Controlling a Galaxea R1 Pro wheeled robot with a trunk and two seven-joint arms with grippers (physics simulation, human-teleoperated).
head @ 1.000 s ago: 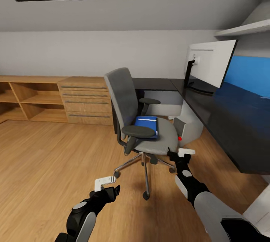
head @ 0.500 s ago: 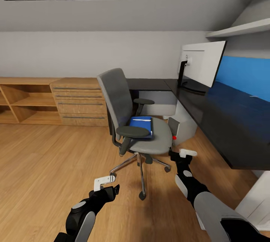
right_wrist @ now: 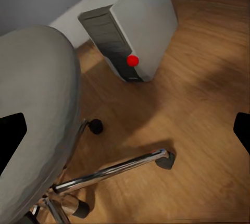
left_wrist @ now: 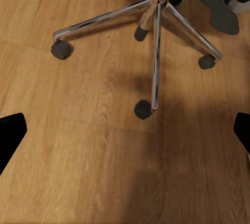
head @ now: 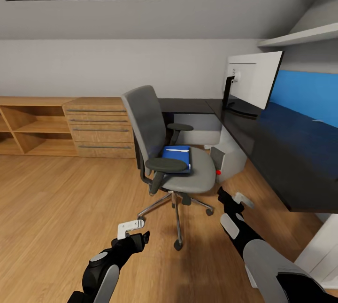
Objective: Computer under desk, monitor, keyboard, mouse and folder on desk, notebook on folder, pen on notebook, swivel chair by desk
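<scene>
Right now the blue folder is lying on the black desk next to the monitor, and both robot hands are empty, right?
Not quite. The blue folder is lying on the seat of the swivel chair, not on the desk next to the monitor; the head view shows it. The rest is right: the left gripper and the right gripper are both empty.
</scene>
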